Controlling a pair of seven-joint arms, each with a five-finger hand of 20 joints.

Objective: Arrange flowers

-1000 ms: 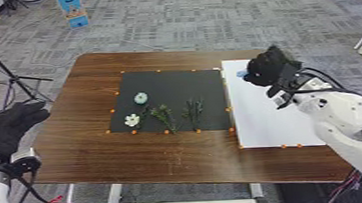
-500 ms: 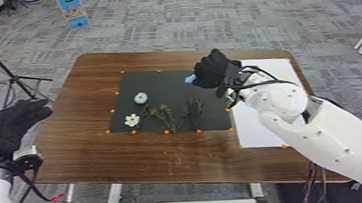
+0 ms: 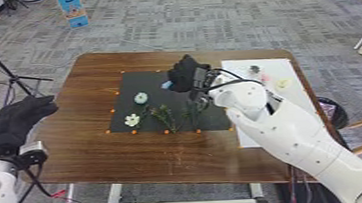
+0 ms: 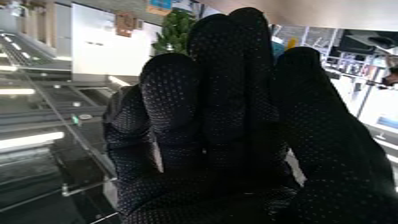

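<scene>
Toward the counter's far edge (image 3: pixel 113 56), the right robot hand (image 3: pixel 185 73) pinches a blue flower (image 3: pixel 167 84). Placing it, I'd guess; next, lower and release.

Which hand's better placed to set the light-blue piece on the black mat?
Right, I'd say. The right hand holds the light-blue piece over the black mat; the left hand is out by the table's left edge.

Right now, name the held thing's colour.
The held thing is light blue, clearest in the head view.
</scene>
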